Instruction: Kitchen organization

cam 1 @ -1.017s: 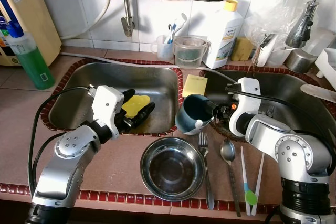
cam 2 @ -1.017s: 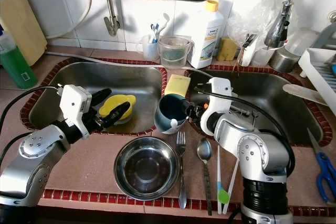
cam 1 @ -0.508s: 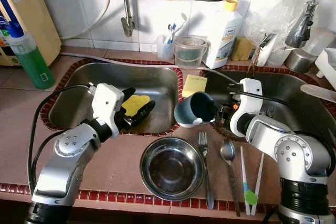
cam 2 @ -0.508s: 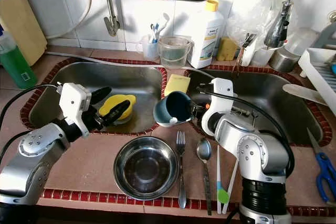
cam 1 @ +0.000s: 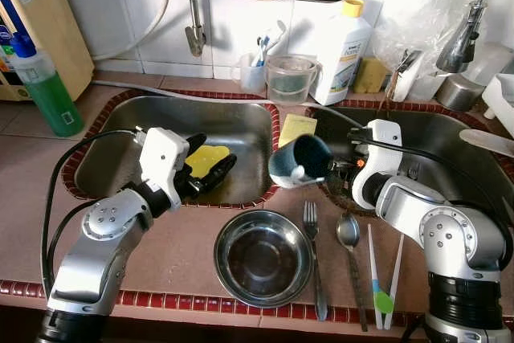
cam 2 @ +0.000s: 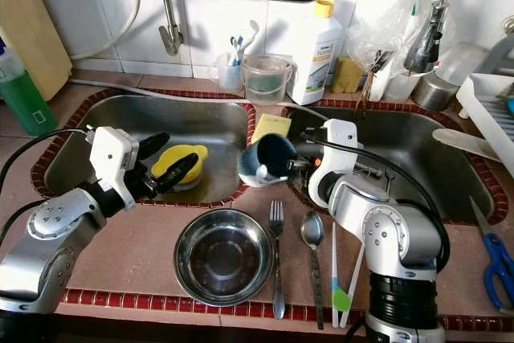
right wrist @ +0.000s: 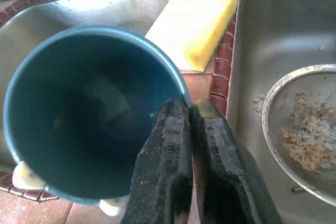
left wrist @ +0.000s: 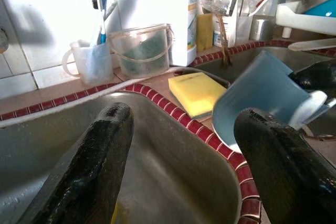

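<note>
**A:** While we read the left eye view, what do we mark first?

**B:** We mark the right gripper (cam 1: pixel 336 170), clamped on the rim of the blue mug (cam 1: pixel 299 161), which hangs above the red-tiled divider (cam 1: pixel 277 130) between the two basins. A second ago the mug was already tipped, at about the same height and spot; it has barely moved. We judge it will be carried off the counter, perhaps to a basin.

**A:** And its axis?

**B:** Its long axis lies tilted, with the mouth turned up and right toward the right gripper and its base toward the left basin.

**A:** Turning to the right eye view?

**B:** We see the left gripper (cam 2: pixel 170 162), fingers apart, held over the basin left of the divider just above a yellow bowl (cam 2: pixel 180 158); it has not shifted.

**A:** The left wrist view?

**B:** We note both spread fingers (left wrist: pixel 94 166) and, beyond the divider, the tilted mug.

**A:** The right wrist view?

**B:** We look straight into the mug's mouth; one finger sits inside the rim, the other outside. A strainer (right wrist: pixel 302 129) with food scraps lies in the basin right of the divider.
</note>
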Available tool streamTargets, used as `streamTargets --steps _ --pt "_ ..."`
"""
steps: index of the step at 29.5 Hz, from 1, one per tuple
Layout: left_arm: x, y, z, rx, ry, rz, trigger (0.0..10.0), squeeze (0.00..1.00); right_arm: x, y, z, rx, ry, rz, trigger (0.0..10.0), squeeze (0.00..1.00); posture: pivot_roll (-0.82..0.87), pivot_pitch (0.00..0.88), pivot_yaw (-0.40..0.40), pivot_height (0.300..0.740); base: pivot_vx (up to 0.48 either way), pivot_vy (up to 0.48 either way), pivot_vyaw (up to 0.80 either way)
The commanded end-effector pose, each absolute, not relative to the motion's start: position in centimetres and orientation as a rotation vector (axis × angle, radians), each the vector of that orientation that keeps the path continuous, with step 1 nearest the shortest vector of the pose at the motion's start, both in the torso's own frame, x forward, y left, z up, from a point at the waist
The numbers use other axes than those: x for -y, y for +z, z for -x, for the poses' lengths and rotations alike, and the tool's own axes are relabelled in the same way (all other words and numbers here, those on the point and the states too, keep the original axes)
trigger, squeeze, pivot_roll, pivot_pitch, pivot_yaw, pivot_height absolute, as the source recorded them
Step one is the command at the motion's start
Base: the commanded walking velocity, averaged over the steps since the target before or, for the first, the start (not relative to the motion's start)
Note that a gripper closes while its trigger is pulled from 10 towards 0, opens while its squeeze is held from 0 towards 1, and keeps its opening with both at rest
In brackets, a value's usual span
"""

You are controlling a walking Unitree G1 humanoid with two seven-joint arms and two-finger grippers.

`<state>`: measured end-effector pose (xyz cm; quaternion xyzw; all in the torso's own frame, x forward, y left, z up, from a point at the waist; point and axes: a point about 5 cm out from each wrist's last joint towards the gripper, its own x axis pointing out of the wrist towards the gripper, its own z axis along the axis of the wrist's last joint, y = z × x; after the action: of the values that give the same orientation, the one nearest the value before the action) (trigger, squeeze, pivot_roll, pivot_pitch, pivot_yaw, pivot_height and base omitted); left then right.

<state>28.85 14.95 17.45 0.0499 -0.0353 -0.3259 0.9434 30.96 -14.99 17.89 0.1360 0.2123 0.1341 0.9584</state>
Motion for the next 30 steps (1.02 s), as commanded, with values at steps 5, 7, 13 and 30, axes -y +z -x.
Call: streamTargets --steps 5,7,13,30 --pt "-14.8 17.8 -28.8 0.083 -0.683 -0.101 10.0 0.0 15.6 18.2 -31.2 -0.394 0.239 -0.258 0.0 0.0 -0.08 0.029 -0.01 0.74 0.0 0.0 0.0" --pt "-14.8 17.8 -28.9 0.083 -0.685 -0.101 10.0 0.0 15.6 18.4 -31.2 -0.383 0.241 -0.258 0.0 0.0 -0.08 0.027 -0.009 0.74 0.0 0.0 0.0" --pt "-14.8 18.1 -29.0 0.09 -0.688 -0.104 10.0 0.0 16.0 19.5 -31.6 -0.292 0.238 -0.223 0.0 0.0 -0.08 0.018 -0.013 0.74 0.0 0.0 0.0" --pt "-14.7 19.7 -28.7 0.144 -0.696 -0.104 10.0 0.0 18.3 20.8 -35.1 -0.087 0.274 -0.094 10.0 0.0 -0.05 0.041 -0.029 0.74 0.0 0.0 0.0"
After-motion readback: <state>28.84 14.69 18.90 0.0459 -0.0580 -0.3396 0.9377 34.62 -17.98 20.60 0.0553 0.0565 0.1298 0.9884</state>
